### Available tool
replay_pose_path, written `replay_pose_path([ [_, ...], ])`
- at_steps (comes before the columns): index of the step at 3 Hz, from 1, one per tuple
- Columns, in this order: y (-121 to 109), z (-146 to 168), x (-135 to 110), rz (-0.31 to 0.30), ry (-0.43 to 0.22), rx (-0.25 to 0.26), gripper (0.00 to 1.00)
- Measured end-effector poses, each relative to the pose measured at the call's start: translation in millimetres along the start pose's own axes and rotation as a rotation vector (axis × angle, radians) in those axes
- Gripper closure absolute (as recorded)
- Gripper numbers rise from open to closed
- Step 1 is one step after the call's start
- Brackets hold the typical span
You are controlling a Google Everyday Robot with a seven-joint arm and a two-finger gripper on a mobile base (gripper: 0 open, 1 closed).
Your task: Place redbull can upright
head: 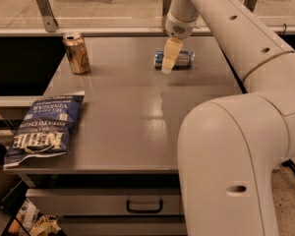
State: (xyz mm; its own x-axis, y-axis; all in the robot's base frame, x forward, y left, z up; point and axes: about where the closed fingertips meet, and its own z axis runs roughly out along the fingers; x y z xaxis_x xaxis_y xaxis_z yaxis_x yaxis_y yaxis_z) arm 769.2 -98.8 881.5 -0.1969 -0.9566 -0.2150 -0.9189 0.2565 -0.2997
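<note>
Far to the left of the claw and well nearer to me, a blue bag of Kettle chips [43, 128] lies flat at the front left corner of the desk [137, 117], its lower edge reaching the desk's rim. Its print faces up, and I read it upside down from here.

Further back, also left of the claw and well apart from it, a gold can [77, 53] stands upright near the desk's left edge, its open top showing.

The claw [167, 66] hangs over the rear middle of the desk, pointing down with a slight tilt, its pale tip just above or on the surface; I cannot say which. I cannot tell how far open it is, but it has hold of nothing.

The redbull can [185, 58] lies on its side right behind the claw, long axis running left to right across the desk. The claw covers part of its middle, so a short blue end shows to the claw's left and a longer silver and blue stretch to its right. I cannot tell whether claw and can touch.

Below the claw, towards me, the desk's front carries a drawer with a dark handle [144, 208].

To the right of the claw, the white arm [236, 38] slopes down from the wrist and swells into a big rounded body [231, 161] that fills the near right of my view and hides that corner of the desk.
</note>
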Motion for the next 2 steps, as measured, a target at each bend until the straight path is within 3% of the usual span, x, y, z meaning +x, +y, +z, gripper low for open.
replay_pose_path([
  [2, -5.2, 21.7, -0.6, -0.023, -0.036, 0.009, 0.00],
])
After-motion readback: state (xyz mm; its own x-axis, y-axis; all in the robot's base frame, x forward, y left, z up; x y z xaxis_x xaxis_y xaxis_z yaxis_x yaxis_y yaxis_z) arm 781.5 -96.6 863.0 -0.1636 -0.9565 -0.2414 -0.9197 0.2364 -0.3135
